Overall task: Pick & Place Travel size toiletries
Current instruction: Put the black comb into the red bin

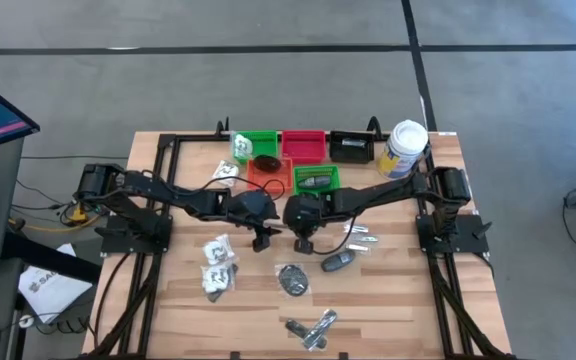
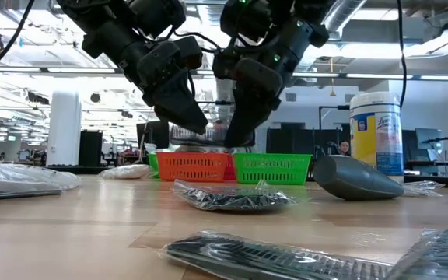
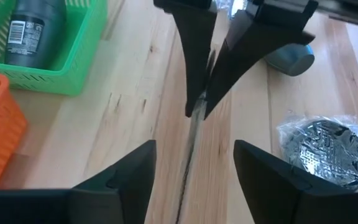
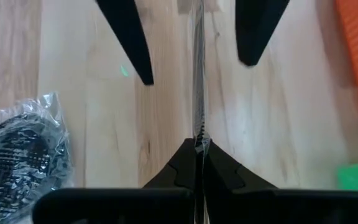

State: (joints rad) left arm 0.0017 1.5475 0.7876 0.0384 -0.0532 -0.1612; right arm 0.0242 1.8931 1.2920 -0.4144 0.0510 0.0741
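Both arms meet over the middle of the table, nose to nose. The right gripper [image 4: 199,149] has its fingers pressed together on a thin clear sachet [image 4: 197,74], seen edge-on as a pale line running up the centre of the right wrist view. The left gripper [image 3: 194,163] faces it with its fingers spread, one on each side of that sachet without touching it.

In the high view, the other toiletries lie across the lower half of the wooden table [image 1: 398,300]: clear packets [image 1: 215,266] at lower left, a black round piece in plastic [image 1: 292,280] at centre, a dark grey oval [image 1: 338,262] just right of it, and silvery tubes [image 1: 312,329] near the bottom edge. Along the top edge sit the green tray [image 1: 262,143], red tray [image 1: 303,146], black tray [image 1: 351,148] and orange tray [image 1: 270,172], with a second green tray [image 1: 316,180] holding a dark item. A white canister [image 1: 405,148] stands at upper right.
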